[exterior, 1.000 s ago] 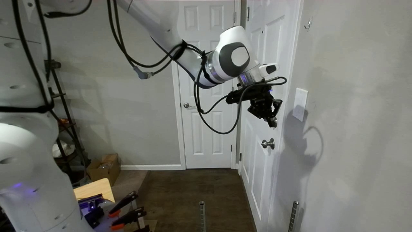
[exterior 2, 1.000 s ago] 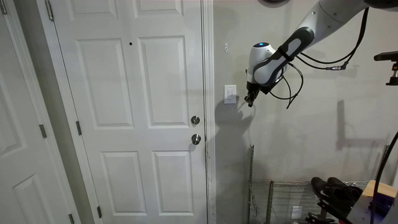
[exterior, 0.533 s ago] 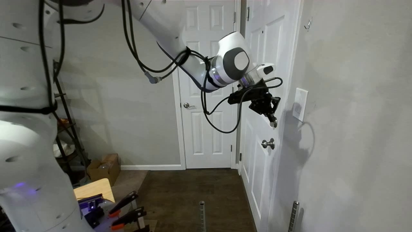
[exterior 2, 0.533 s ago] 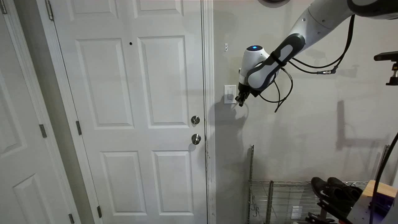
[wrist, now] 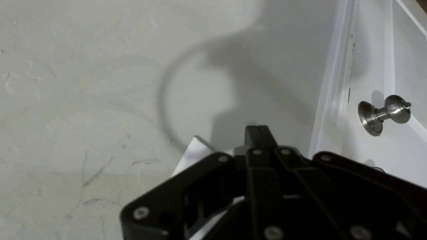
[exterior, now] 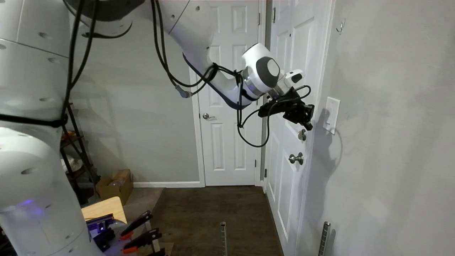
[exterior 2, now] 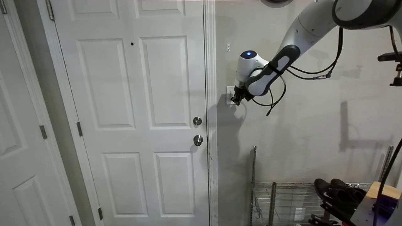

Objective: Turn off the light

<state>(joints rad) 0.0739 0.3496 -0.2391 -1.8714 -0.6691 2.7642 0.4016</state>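
1. Your tool [wrist: 259,133] is together, its two sides meeting in one blunt end, with nothing clamped. That suits a push; don't spread it.
2. The switch [exterior: 331,115] is set in the wall [exterior: 391,149], just ahead of the tool. An exterior view shows a gap, so this looks like the approach, with no push made yet. The wrist view shows only parts of the switch past the tool, so aim by the exterior views.
3. In an exterior view the tool [exterior 2: 235,101] overlaps the lower part of the switch. That is probably the half to push for off, but which way it is tipped is too hidden to tell.
4. Go in slowly, square to the switch. Too low or slanted, you could skid off its bottom edge.
5. The shadow [exterior: 321,167] runs down the wall from about the switch; tool and shadow closing on each other should warn of contact. Stop once the switch gives, before you load the wall.
6. Drift to the door side of the switch and you would meet the frame [exterior 2: 210,78].
7. Farther that way, the lock [exterior: 302,134] and knob [exterior: 295,159] sit on the door [exterior 2: 136,110], both lower than the switch: not your target.
8. The light seems on; dimming would be your proof.
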